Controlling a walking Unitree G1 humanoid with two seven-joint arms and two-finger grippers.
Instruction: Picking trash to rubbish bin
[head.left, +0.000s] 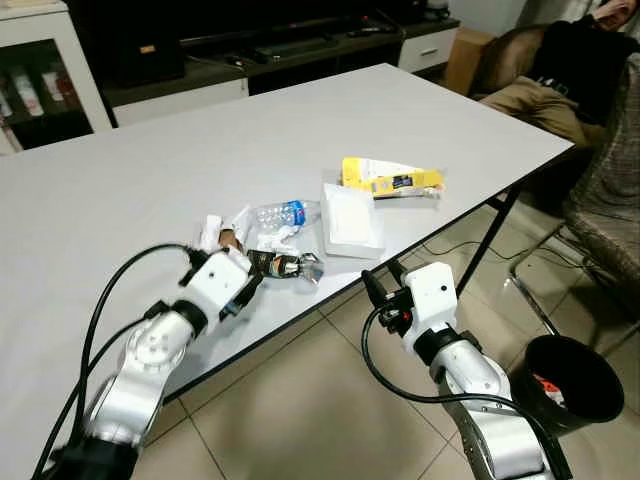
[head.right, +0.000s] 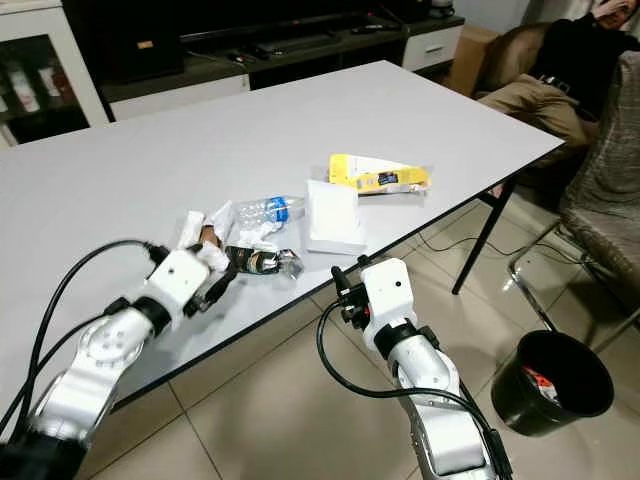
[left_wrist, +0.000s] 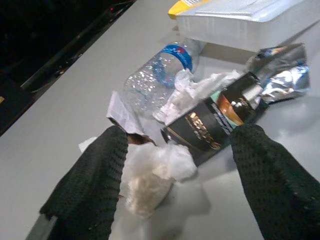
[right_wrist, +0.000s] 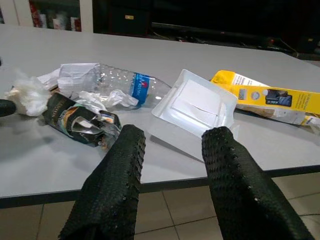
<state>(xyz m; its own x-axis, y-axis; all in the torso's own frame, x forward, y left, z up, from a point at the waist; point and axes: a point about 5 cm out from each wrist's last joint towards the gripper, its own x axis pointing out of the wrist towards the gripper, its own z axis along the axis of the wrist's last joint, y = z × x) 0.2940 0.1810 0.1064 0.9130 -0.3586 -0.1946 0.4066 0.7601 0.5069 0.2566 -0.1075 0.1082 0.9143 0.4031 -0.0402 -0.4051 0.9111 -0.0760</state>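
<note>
Step in hand: approach to grasp. Left gripper (left_wrist: 175, 165), fingers spread, straddles the dark foil wrapper (left_wrist: 220, 122) and crumpled tissue (left_wrist: 150, 175) on the table (head.left: 150, 180); next, close. Right gripper (right_wrist: 170, 150) released, above table height, just off the near edge; rubbish bin (head.left: 570, 385) on the floor at right

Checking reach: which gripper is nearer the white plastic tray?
Right. The right gripper sits just off the table edge in front of the white plastic tray; the left gripper is farther, by the wrapper pile.

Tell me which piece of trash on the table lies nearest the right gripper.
The white foam tray. It lies at the table's near edge, straight ahead of the open right gripper; the yellow package and plastic bottle lie farther away.
</note>
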